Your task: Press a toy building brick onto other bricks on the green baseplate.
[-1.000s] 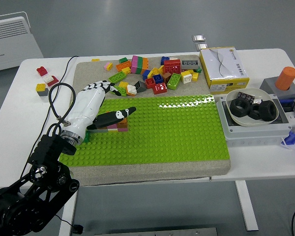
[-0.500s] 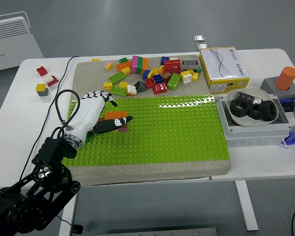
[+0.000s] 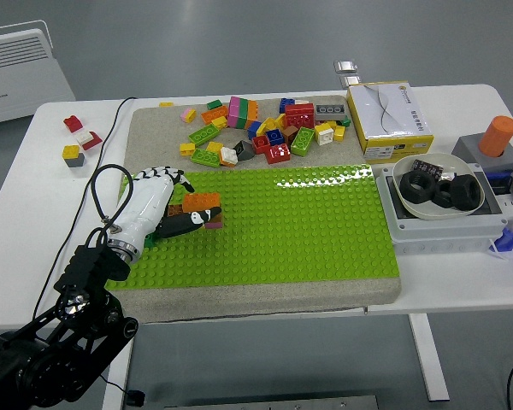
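I saw the white tabletop (image 3: 60, 192) with a tan mat and the big green baseplate (image 3: 299, 226) lying on it. My left hand (image 3: 154, 209) lay at the baseplate's left end, its fingers (image 3: 186, 225) curled around an orange brick (image 3: 201, 202). That brick sat on top of a small stack of bricks (image 3: 212, 220) on the baseplate. Behind the baseplate lay a pile of loose bricks (image 3: 265, 128). At the right stood a gray tray with a white bowl (image 3: 436, 190) of black rings.
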